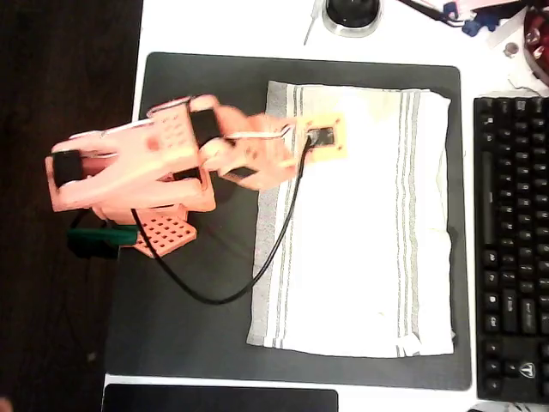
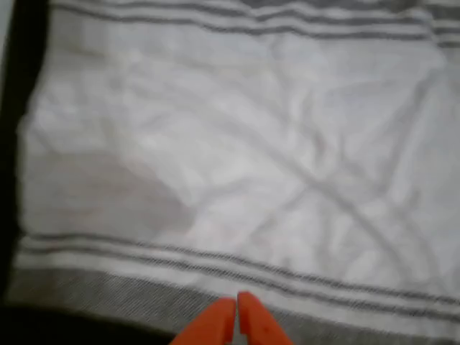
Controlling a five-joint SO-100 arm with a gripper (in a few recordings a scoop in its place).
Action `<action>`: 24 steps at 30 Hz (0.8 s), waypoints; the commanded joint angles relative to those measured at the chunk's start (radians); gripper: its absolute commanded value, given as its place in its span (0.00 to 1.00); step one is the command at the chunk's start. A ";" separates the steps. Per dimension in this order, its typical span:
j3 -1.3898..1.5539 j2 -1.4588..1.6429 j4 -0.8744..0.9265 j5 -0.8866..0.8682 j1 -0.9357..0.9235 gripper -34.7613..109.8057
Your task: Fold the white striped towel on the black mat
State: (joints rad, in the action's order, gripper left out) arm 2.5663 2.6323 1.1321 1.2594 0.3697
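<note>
Here one white striped towel point(image 1: 360, 223) flat on one black mat point(image 1: 197, 326).

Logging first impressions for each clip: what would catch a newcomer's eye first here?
The orange arm reaching from the left over the white striped towel, spread flat on the black mat in the overhead view. In the wrist view, the gripper tips sit together at the towel's grey-striped edge.

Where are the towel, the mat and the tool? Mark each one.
white striped towel point(image 1: 360, 249): overhead view, on its plain white middle.
black mat point(image 1: 197, 335): overhead view, on the bare part left of the towel.
tool point(image 2: 236, 305): wrist view, between the two orange fingertips, which are together above the towel's striped edge.
</note>
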 commanded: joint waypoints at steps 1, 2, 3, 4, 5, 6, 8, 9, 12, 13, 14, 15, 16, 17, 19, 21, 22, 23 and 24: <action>-0.204 -0.221 0.008 -0.061 0.067 0.24; -0.268 -0.284 0.012 -0.087 0.084 0.24; -0.334 -0.348 0.026 -0.114 0.100 0.24; -0.394 -0.411 0.035 -0.124 0.118 0.24; -0.451 -0.468 0.035 -0.147 0.135 0.25; -0.506 -0.523 0.037 -0.172 0.152 0.25; -0.607 -0.627 0.040 -0.201 0.193 0.26; -0.663 -0.684 0.058 -0.209 0.216 0.25; -0.828 -0.839 0.118 -0.244 0.258 0.25; -0.890 -0.899 0.137 -0.256 0.262 0.25; -0.950 -0.954 0.149 -0.267 0.264 0.26; -1.000 -1.008 0.156 -0.272 0.264 0.26; -1.040 -1.055 0.164 -0.272 0.268 0.26; -1.075 -1.097 0.169 -0.275 0.270 0.27; -1.138 -1.172 0.173 -0.278 0.268 0.28; -1.201 -1.246 0.181 -0.279 0.268 0.30; -1.226 -1.279 0.181 -0.279 0.270 0.30; -1.259 -1.324 0.189 -0.279 0.272 0.31; -1.312 -1.379 0.206 -0.287 0.272 0.31</action>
State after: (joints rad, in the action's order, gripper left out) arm 1.3407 1.3192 1.3100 0.9741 0.6243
